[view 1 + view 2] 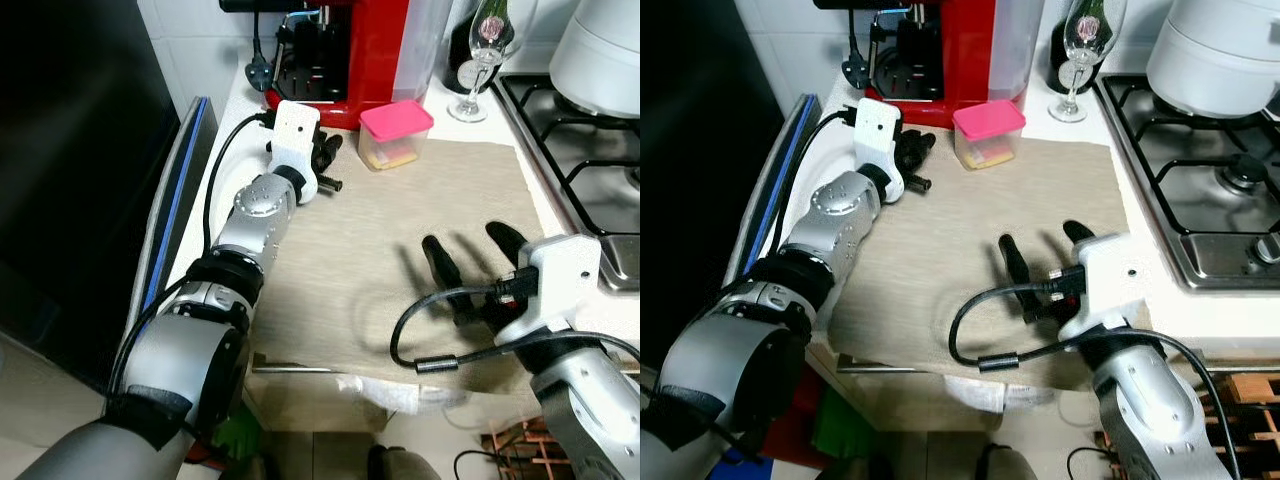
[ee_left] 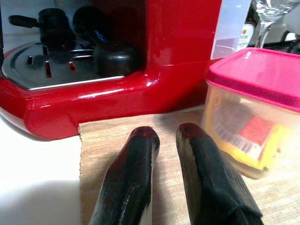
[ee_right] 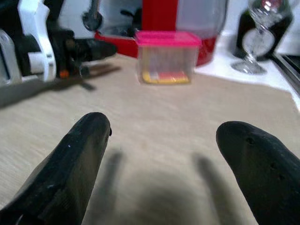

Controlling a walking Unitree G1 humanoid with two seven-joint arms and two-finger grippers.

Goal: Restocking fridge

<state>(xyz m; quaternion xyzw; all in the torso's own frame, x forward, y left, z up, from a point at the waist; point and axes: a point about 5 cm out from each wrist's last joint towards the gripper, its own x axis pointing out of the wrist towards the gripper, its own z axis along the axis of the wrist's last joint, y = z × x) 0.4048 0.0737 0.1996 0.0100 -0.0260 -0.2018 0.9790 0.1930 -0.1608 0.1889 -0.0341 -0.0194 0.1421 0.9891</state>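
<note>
A clear container with a pink lid (image 1: 395, 133) stands at the far edge of a beige mat (image 1: 380, 250), in front of a red coffee machine (image 1: 345, 60). Something yellow and red lies inside the container (image 2: 253, 112). My left gripper (image 1: 330, 147) lies low over the mat just left of the container, apart from it, its fingers (image 2: 136, 154) slightly open with nothing between them. My right gripper (image 1: 465, 238) hovers open over the near right part of the mat, pointing toward the container (image 3: 167, 61) with a stretch of bare mat between.
A wine glass (image 1: 485, 50) and a dark bottle (image 1: 462, 45) stand behind the mat on the right. A gas hob (image 1: 585, 150) with a white pot (image 1: 600, 45) lies further right. A tall dark panel (image 1: 70, 150) borders the counter on the left.
</note>
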